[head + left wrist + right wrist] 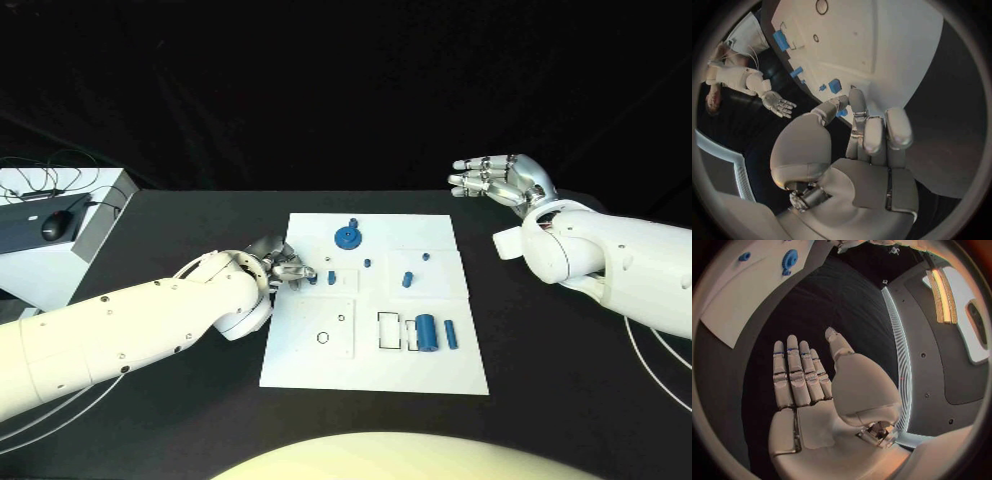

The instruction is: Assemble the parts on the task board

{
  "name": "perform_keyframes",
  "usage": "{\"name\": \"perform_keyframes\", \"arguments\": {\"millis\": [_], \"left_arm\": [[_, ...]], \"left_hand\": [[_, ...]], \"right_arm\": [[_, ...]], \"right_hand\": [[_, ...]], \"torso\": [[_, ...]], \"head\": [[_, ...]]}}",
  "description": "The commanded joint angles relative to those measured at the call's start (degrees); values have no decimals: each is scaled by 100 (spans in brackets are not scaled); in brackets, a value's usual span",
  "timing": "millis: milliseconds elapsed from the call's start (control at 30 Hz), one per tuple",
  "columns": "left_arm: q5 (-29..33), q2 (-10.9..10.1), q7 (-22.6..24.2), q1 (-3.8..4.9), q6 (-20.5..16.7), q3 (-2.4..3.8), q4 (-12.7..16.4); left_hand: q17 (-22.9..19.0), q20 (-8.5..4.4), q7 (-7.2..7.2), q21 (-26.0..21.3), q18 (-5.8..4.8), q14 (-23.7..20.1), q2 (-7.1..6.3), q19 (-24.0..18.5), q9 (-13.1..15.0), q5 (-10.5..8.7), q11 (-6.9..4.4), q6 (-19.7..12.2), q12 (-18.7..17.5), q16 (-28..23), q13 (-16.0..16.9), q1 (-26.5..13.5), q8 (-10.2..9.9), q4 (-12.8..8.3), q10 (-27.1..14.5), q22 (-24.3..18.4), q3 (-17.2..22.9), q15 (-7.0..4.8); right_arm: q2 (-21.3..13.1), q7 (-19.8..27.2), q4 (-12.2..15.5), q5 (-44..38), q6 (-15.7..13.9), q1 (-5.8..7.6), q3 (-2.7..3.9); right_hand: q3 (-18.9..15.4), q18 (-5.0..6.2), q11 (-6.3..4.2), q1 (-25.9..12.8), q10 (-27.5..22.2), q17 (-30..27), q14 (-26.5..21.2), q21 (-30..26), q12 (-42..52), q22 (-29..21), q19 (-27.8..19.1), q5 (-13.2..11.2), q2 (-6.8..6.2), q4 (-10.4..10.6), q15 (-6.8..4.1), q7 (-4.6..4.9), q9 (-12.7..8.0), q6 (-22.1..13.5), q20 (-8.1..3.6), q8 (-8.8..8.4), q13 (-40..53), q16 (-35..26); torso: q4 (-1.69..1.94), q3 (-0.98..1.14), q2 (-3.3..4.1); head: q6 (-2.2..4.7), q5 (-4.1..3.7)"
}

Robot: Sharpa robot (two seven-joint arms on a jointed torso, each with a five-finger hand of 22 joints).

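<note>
Seen from the head camera: white board [378, 352] in the middle of the black table [173, 420], with blue parts scattered over it. Blue gear [348, 237] near the far edge. Thick blue cylinder [427, 331] and slim blue bar [450, 334] side by side toward the near right. Small blue block [407, 279] near the middle. Left hand [281, 265] low at the left edge of the board, fingers curled in, fingertips just beside a tiny blue piece [313, 278]. Right hand [498, 180] raised over the table beyond the far right corner of the board, well apart from every part, fingers straight, holding nothing.

Seen from the left wrist: left hand [861, 150] with fingers side by side, thumb bent toward the longest finger, tips over the rim of the board [879, 45]. Tiny blue piece [842, 113] right at the thumb tip; cannot tell whether pinched or merely touched. Larger blue block [835, 86] just past the fingertips, on the board. Right hand [778, 105] far off, fingers spread.

Seen from the right wrist: right hand [811, 385] flat above the dark table, fingers straight and pressed together, thumb standing apart, nothing in the palm. Board [748, 305] off beyond the fingertips, gear [789, 260] on it.
</note>
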Motion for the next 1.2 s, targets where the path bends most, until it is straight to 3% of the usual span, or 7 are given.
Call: {"name": "perform_keyframes", "arguments": {"millis": [33,1200], "left_arm": [[-21,14,72,-8,185,-12,-5],[-33,-56,49,-7,402,3,107]], "left_hand": [[-16,-19,-533,38,-50,-18,158,3,764,15,-89,556,7,23,-7,75,24,-154,250,103,164,-42],[5,-18,-537,51,-54,-14,145,4,779,40,-93,560,23,46,-3,84,36,-174,251,111,182,-41]], "right_arm": [[0,38,6,-26,75,1,3],[6,36,-14,-26,85,1,3]], "right_hand": [[25,-37,-10,-28,5,-7,-13,-11,-3,0,-48,36,29,10,-2,28,-2,3,7,-22,-9,-22],[25,-37,-10,-28,5,-7,-13,-11,-3,0,-48,36,29,10,-2,28,-2,3,7,-22,-9,-22]], "torso": [[0,1,1],[3,-1,0]], "head": [[7,-11],[-43,13]]}}
